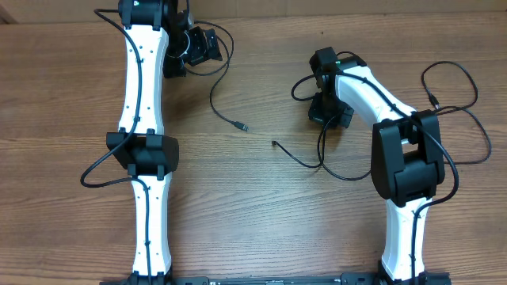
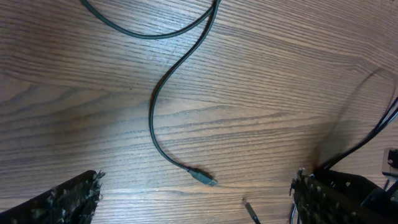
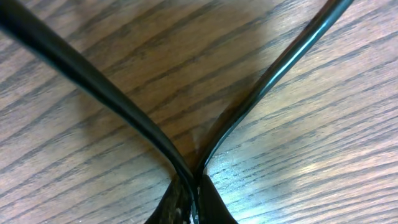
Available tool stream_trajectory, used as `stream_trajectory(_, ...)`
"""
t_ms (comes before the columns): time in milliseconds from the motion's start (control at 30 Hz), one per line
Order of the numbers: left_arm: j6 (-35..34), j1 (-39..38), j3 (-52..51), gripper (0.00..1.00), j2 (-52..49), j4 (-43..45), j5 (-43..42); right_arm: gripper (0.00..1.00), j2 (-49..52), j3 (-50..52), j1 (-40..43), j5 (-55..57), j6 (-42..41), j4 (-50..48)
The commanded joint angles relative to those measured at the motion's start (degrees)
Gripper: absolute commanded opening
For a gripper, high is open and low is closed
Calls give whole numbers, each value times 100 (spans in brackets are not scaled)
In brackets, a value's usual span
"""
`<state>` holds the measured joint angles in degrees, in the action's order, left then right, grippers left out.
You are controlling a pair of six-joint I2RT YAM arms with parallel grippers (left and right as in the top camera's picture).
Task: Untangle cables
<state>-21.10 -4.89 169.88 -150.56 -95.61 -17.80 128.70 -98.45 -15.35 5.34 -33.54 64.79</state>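
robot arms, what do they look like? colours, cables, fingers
The left arm and right arm have white shells with black joint blocks and a thin black cable along each link. The left gripper and right gripper are black; the left one's fingers look rough and nubbly.

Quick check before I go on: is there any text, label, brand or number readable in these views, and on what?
No readable text in any view.
On the cables: none, plain black.
On the plug: too small to show any mark.
On the arms: no label visible on the white shells.
On the table: wood grain only.
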Motion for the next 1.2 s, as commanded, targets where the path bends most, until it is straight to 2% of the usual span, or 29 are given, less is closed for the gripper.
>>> stream_trajectory(0, -76, -15, 122, 100, -50, 9, 42, 4, 175, -181, 55, -391, 649, 107)
stream_trajectory(233, -76, -15, 122, 100, -50, 9, 42, 4, -940, -1027, 173, -411, 1764, 251)
stream_trajectory(400, -76, -17, 122, 99, -50, 7, 42, 4, -1676, -1263, 234, -321, 1904, 127)
stream_trajectory(533, -76, -15, 122, 100, -50, 9, 42, 4, -2055, -1263, 439, 219, 1902, 66)
stream_trajectory(900, -76, -15, 122, 99, -50, 9, 42, 4, -1766, -1071, 1038, 107, 1862, 529)
stream_trajectory(1167, -76, -13, 122, 99, -50, 7, 42, 4, -1399, -326, 1143, 105, 1858, 586)
